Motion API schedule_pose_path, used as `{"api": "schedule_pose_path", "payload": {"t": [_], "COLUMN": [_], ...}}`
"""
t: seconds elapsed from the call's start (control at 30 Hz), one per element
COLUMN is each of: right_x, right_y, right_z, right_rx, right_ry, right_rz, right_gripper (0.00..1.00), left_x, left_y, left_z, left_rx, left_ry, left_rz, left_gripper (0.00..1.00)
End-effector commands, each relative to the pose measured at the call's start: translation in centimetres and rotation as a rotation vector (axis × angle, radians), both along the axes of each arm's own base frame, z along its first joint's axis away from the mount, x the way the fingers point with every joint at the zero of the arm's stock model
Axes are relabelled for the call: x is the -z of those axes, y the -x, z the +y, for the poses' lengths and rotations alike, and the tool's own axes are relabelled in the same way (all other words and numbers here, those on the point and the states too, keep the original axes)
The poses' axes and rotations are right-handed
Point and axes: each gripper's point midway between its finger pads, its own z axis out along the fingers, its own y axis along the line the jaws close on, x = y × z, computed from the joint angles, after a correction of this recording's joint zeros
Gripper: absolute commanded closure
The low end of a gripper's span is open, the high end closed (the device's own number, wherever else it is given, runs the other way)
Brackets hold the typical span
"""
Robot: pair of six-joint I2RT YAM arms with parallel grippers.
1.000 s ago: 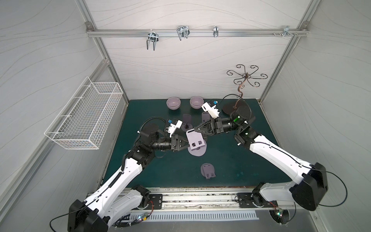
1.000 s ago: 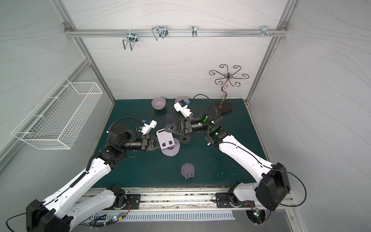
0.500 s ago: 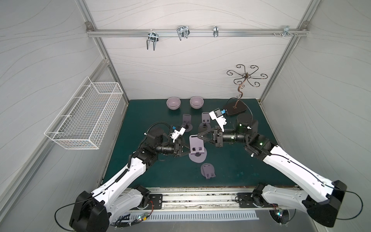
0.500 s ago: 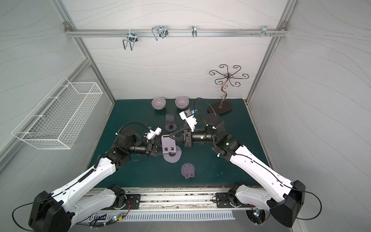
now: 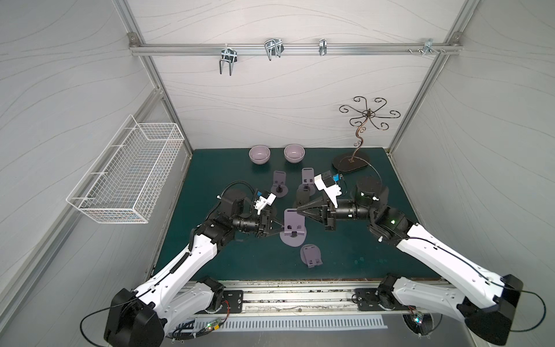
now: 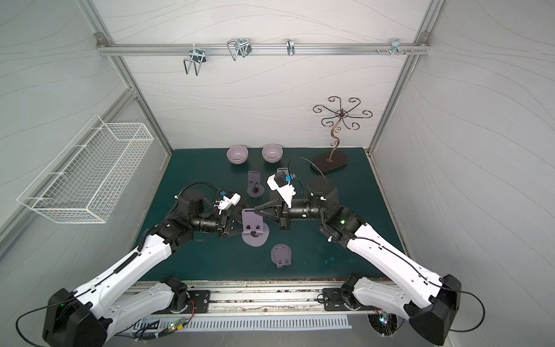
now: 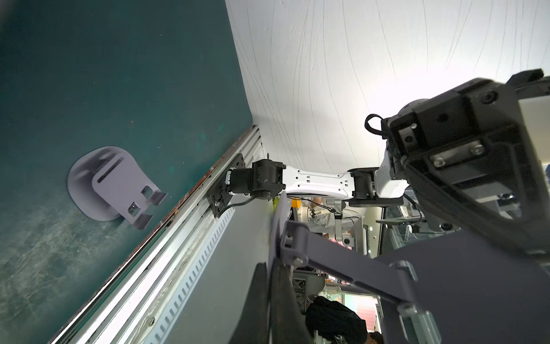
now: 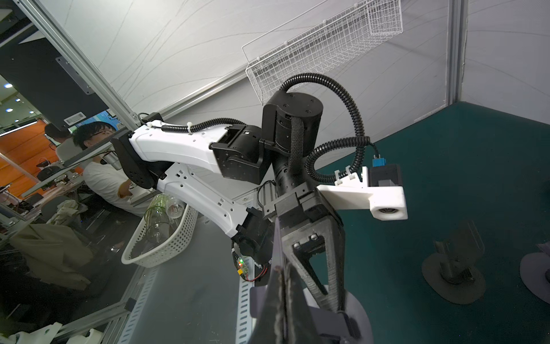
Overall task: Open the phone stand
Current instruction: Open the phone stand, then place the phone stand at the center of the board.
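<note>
The two arms are doing the opening step right now. Together they are holding the purple phone stand (image 5: 293, 226). It is just beside the folded stand (image 5: 311, 255) that is lying flat on the green mat (image 5: 210, 168), on that one's side away from the front rail (image 5: 300, 293). The left gripper (image 5: 280, 231) is squeezing tight on the thin edge of the round foot. The right gripper (image 5: 297, 212) is squeezing tight on the top edge of the back plate. The back plate is already standing up from the foot, so I think the stand is partly open. I cannot tell if the foot is touching the mat. Next, I think the right gripper needs to swing the plate farther from the foot while the left one is holding the foot steady. It should go slowly, because both are only pinching thin edges that could slip. Both arms are reaching in low with bent elbows, and their grippers are pointing at each other from either side of the stand they are holding.
</note>
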Motion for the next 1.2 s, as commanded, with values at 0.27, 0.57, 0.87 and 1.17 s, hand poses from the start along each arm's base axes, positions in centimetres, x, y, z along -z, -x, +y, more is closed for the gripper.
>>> {"api": "schedule_pose_path", "payload": {"t": [0.27, 0.57, 0.87, 1.17], "right_x": [0.9, 10.7, 17.4, 20.0], "right_y": [0.4, -2.3, -4.2, -6.6], "right_z": [0.1, 4.4, 8.7, 11.0], "right_rx": [0.051, 0.042, -0.012, -0.036], "right_ry": [-0.104, 0.074, 0.172, 0.169], "right_rz": [-0.054, 0.048, 0.097, 0.128], "right_gripper": [1.00, 1.00, 1.00, 1.00], "left_x": [0.3, -3.7, -7.9, -6.4], "left_y": [-2.6, -4.8, -7.1, -8.2], "left_z": [6.4, 11.1, 12.1, 11.9], "left_rx": [-0.356, -0.551, -0.642, -0.639], "left_ry": [-0.223, -0.396, -0.362, -0.328], "left_rz": [0.067, -0.132, -0.250, -0.216], "left_gripper": [0.52, 0.49, 0.48, 0.48]}}
